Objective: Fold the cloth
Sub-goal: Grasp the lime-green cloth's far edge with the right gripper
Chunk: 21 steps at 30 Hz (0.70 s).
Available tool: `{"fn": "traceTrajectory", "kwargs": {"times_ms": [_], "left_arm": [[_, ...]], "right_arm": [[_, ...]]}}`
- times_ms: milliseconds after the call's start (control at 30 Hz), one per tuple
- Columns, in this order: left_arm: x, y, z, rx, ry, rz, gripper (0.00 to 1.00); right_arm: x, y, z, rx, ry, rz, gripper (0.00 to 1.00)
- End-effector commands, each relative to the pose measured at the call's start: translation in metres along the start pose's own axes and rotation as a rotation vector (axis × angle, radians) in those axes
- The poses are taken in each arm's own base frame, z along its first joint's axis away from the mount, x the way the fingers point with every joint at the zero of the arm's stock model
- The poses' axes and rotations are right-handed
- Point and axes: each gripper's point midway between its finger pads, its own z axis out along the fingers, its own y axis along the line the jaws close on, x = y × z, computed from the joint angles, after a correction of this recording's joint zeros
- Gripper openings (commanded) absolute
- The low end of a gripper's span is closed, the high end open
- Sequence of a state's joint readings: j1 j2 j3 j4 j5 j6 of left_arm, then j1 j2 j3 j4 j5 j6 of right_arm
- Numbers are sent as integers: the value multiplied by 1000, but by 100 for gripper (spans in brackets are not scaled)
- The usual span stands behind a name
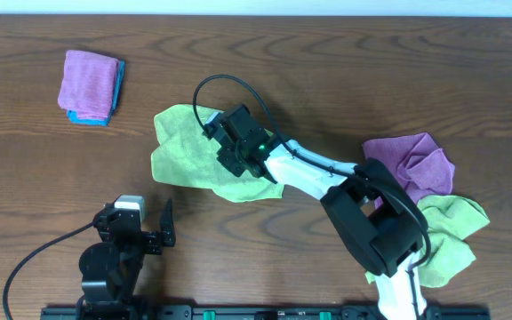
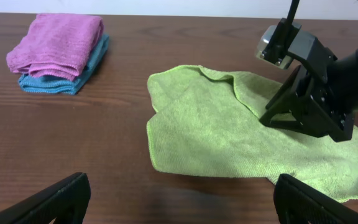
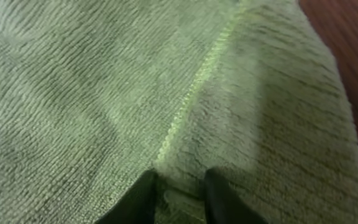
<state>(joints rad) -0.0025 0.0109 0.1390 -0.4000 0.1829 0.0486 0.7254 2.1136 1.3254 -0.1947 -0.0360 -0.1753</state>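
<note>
I am watching the cloth (image 1: pixel 185 156) lying in the middle of the table (image 1: pixel 327 62), spreading from the centre towards nine o'clock. It is resting mostly flat, with a flap turned over along its far edge (the left wrist view is showing that fold best (image 2: pixel 222 78)). A stitched hem (image 3: pixel 185 118) is running across it close under the right wrist camera.

The right pincer (image 1: pixel 238 160) is pressing down on the three o'clock part of the cloth, its arm reaching in from five o'clock. Its two dark fingers (image 3: pixel 138 199) are standing close together and pinching a small ridge of green fabric between them, so I am reading it as clamped on the cloth. From the left wrist view the same pincer (image 2: pixel 269 119) is touching the fabric with its tip.

The left pincer (image 1: pixel 154 233) is hanging at seven o'clock of the cloth, apart from it, over bare wood. Its fingers (image 2: pixel 61 199) are spread wide and gripping nothing.

Further out, a folded purple towel (image 1: pixel 89 78) is sitting on a blue one (image 1: pixel 92 116) at ten o'clock. A crumpled purple rag (image 1: pixel 412 160) is lying at three o'clock, and a second green rag (image 1: pixel 447 236) is bunching just beside it at four o'clock.
</note>
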Motion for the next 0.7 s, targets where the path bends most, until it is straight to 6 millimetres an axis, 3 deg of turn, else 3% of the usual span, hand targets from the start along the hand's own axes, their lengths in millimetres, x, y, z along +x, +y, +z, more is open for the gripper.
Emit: {"fn": "traceTrajectory", "kwargs": {"times_ms": [0,100,300,433,600,667], "left_arm": [[9,1,3,-3,19,-8,95],[9,1,3,-3,19,-8,95],[9,1,3,-3,19,-8,95],[9,1,3,-3,19,-8,95],[9,1,3,-3,19,-8,95],[9,1,3,-3,19,-8,95]], "right_arm": [[3,3,5,-27,5,-1,16],[3,3,5,-27,5,0,1],[0,2,3,-25,1,24,1],[-17,-7,-8,-15,-20,61,1],[-44,-35,-33,32,-48,89,1],[-48,-56,-41,80,-41,112,1]]}}
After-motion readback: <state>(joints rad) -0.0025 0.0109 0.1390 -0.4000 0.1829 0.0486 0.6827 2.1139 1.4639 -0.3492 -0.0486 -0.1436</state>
